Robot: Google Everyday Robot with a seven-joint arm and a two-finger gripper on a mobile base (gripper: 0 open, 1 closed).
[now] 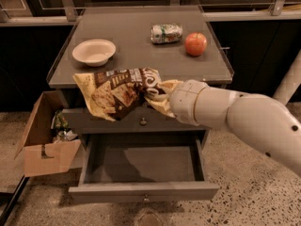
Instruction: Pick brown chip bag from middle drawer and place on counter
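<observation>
Counter (136, 60) bears bowl (94, 52), can (166, 33), apple (195, 44); tool (159, 95) holds brown chip bag (115, 94) at its front

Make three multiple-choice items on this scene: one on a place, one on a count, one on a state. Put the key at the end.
1. Where is the brown chip bag?
A. on the floor
B. in the air at the gripper, before the front edge of the counter
C. in the cardboard box

2. How many things lie on the counter?
A. one
B. three
C. five

3. How does the middle drawer stand?
A. pulled open
B. pushed shut
C. taken out of the cabinet

Key:
1 B, since the bag hangs clear of every surface with its right end at the gripper.
2 B, since a bowl, a crushed can and an apple are the only things there.
3 A, since its front stands well out from the cabinet and its floor shows.
</observation>
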